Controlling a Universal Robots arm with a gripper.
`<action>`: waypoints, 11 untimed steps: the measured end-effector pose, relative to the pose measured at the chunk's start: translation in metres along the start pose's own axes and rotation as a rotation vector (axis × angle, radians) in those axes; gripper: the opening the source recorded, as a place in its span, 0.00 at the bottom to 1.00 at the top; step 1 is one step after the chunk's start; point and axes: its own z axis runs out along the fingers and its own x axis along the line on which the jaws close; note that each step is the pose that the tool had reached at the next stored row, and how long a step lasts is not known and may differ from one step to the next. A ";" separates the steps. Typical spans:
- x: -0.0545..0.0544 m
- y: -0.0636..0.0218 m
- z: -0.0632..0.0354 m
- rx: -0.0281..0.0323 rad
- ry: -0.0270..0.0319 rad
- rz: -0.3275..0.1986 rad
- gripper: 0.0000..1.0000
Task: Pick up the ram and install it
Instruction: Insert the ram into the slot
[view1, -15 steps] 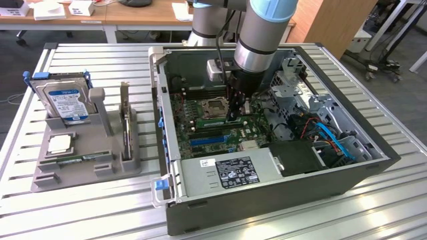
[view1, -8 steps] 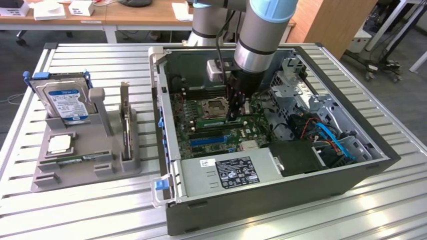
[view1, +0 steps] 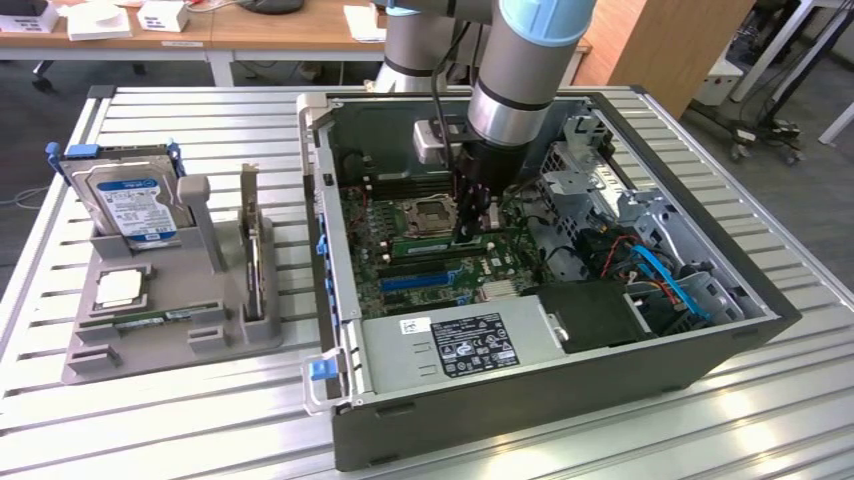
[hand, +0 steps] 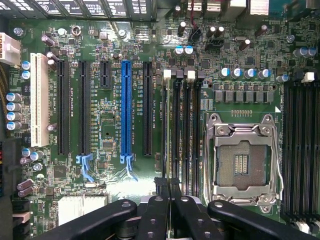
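My gripper (view1: 470, 232) reaches down into the open computer case (view1: 340, 330) over the motherboard (view1: 441, 270). It is shut on the ram (view1: 424, 245), a thin green stick standing on edge along a memory slot beside the CPU socket (view1: 424, 212). In the wrist view the black fingers (hand: 155, 210) meet above the memory slots (hand: 181, 125). The gripper (hand: 169, 202) has only a narrow dark edge of the ram (hand: 167, 184) showing between its fingertips, lined up with the slot nearest the black expansion slots. How deep the stick sits I cannot tell.
On the exterior view's left a grey holder (view1: 94, 355) carries a blue-labelled hard drive (view1: 130, 205), an upright expansion card (view1: 250, 240) and a flat green stick (view1: 167, 318). The power supply (view1: 454, 345), drive cage (view1: 601, 200) and blue cables (view1: 667, 275) crowd the case. The blue slot (hand: 126, 107) lies nearby.
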 end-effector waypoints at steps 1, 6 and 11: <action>0.000 0.0000 0.0000 0.0000 0.0001 0.000 0.11; 0.000 0.0000 0.0006 0.0001 -0.0002 0.000 0.11; 0.000 0.0000 0.0013 0.0000 0.0002 0.000 0.11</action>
